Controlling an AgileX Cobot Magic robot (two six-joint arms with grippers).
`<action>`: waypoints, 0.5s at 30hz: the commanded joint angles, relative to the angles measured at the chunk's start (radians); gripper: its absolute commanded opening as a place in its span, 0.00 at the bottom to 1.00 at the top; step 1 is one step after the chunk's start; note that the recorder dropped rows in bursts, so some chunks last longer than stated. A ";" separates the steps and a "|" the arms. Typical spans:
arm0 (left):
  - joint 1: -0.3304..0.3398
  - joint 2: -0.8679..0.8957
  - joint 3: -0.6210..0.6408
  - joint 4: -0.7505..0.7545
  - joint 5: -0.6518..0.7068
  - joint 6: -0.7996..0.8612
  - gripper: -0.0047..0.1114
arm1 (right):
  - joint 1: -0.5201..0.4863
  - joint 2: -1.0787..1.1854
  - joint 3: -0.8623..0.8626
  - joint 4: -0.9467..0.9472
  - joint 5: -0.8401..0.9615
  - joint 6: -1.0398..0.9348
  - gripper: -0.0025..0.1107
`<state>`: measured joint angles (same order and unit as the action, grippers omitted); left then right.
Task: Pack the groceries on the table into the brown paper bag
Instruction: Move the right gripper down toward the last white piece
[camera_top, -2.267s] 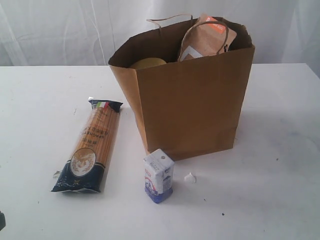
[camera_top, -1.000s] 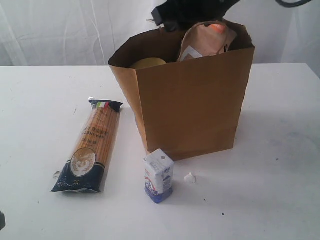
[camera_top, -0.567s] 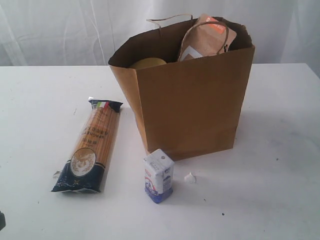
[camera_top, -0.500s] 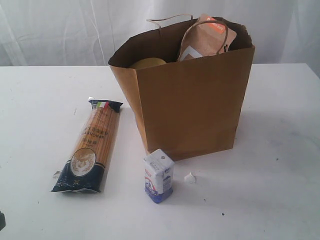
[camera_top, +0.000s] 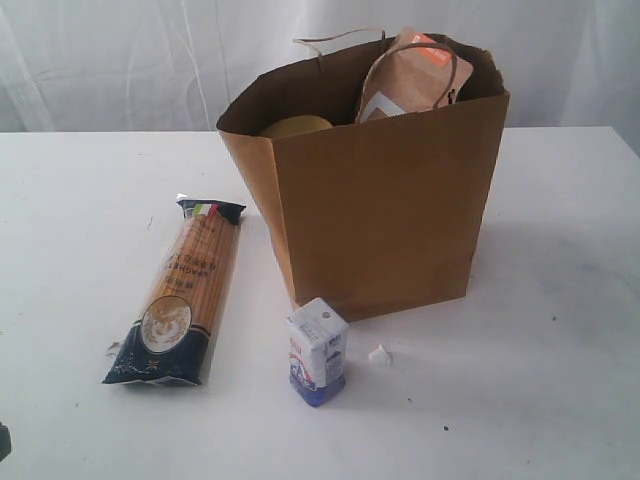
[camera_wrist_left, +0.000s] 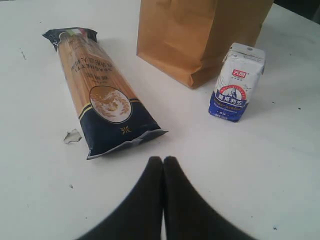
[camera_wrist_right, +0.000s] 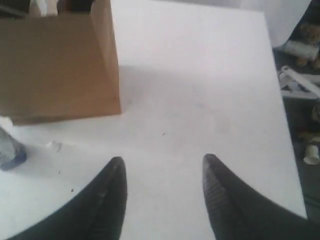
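Observation:
The brown paper bag (camera_top: 385, 195) stands upright on the table (camera_top: 80, 200). A brown orange-labelled pouch (camera_top: 410, 78) and a yellow lid (camera_top: 295, 126) show inside its mouth. The spaghetti packet (camera_top: 182, 292) lies flat to the bag's left. A small blue-white carton (camera_top: 318, 350) stands in front of the bag, with a small white lump (camera_top: 380, 354) beside it. My left gripper (camera_wrist_left: 163, 161) is shut and empty, just short of the packet's (camera_wrist_left: 95, 90) dark end, with the carton (camera_wrist_left: 236, 82) farther off. My right gripper (camera_wrist_right: 162, 165) is open over bare table beside the bag (camera_wrist_right: 60, 65).
A torn white scrap (camera_wrist_left: 72, 136) lies by the packet's dark end. The table's edge (camera_wrist_right: 280, 100) runs past my right gripper, with clutter on the floor beyond. White curtains hang behind the table. Only a sliver of my left arm shows in the exterior view.
A second ago a dark arm hung over the bag's mouth; it has since left the exterior view. The groceries and the bag have not moved.

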<state>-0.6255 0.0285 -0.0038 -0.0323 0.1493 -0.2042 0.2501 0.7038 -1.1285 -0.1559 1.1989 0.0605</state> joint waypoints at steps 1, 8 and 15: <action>-0.004 -0.006 0.004 0.000 0.001 -0.002 0.04 | -0.005 -0.034 0.147 0.139 0.022 -0.092 0.42; -0.004 -0.006 0.004 0.000 0.001 -0.002 0.04 | 0.002 0.048 0.467 0.346 -0.257 -0.200 0.42; -0.004 -0.006 0.004 0.000 0.001 -0.002 0.04 | 0.090 0.223 0.521 0.394 -0.453 -0.305 0.42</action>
<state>-0.6255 0.0285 -0.0038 -0.0323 0.1493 -0.2042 0.3004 0.8591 -0.6158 0.2094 0.8374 -0.1946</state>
